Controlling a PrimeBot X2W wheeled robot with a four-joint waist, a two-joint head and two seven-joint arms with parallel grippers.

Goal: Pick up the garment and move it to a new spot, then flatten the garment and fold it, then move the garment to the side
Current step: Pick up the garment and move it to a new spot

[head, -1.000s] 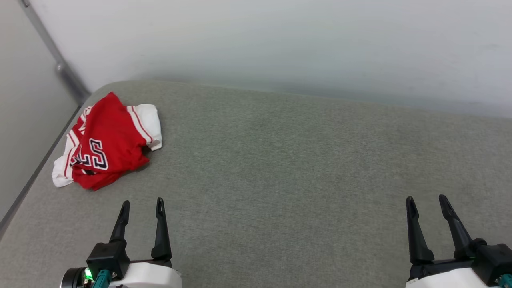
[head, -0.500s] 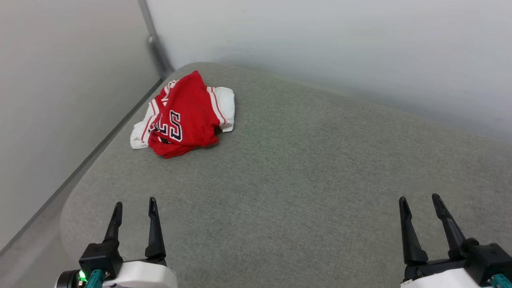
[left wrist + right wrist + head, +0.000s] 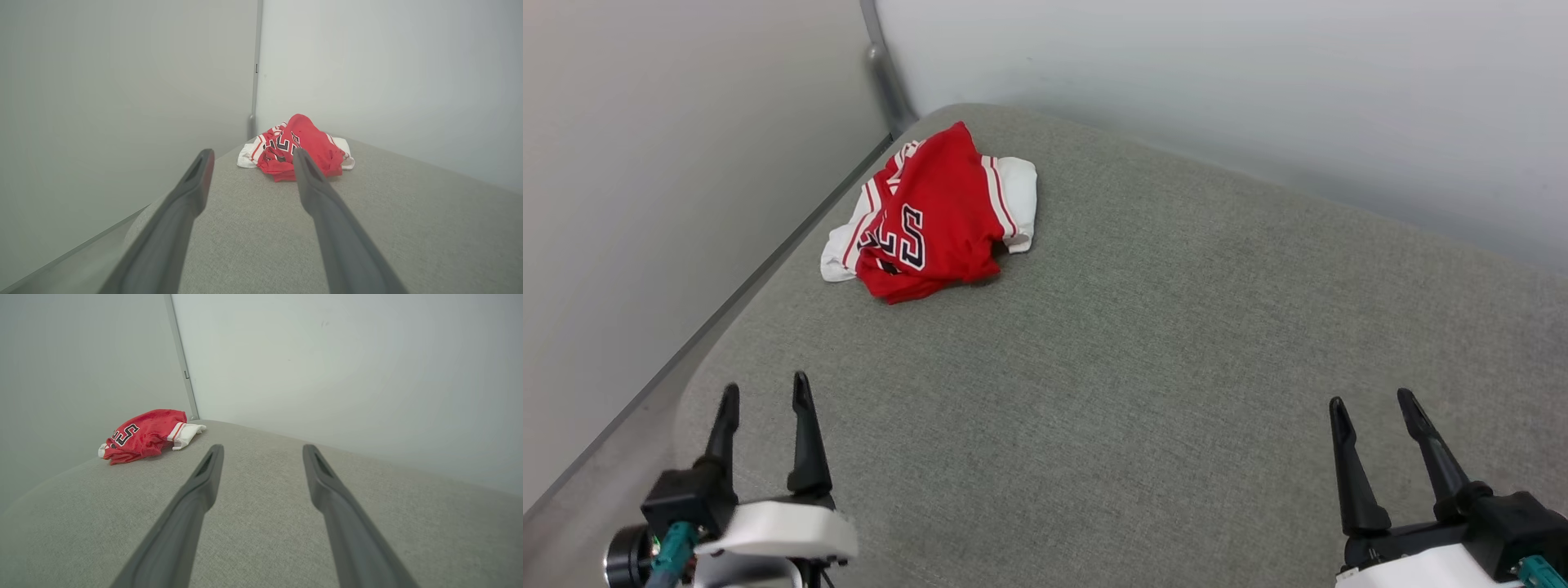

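Note:
The garment (image 3: 935, 216), a red jersey with white sleeves and black white-edged lettering, lies crumpled near the far left corner of the grey padded surface (image 3: 1143, 343). It also lies ahead in the left wrist view (image 3: 300, 145) and far left in the right wrist view (image 3: 145, 433). My left gripper (image 3: 764, 396) hovers open at the lower left, well short of the garment, nothing between its fingers. My right gripper (image 3: 1372, 404) stands open at the lower right, far from the garment and empty.
Pale walls meet in a corner with a grey vertical strip (image 3: 886, 73) just behind the garment. The surface's left edge (image 3: 698, 367) runs close beside my left gripper, with a narrow gap to the left wall. Broad bare fabric stretches right of the garment.
The head camera has turned left, so the whole picture shifted right and the left wall came in. The garment lies as before. My left gripper has drifted slightly left and up.

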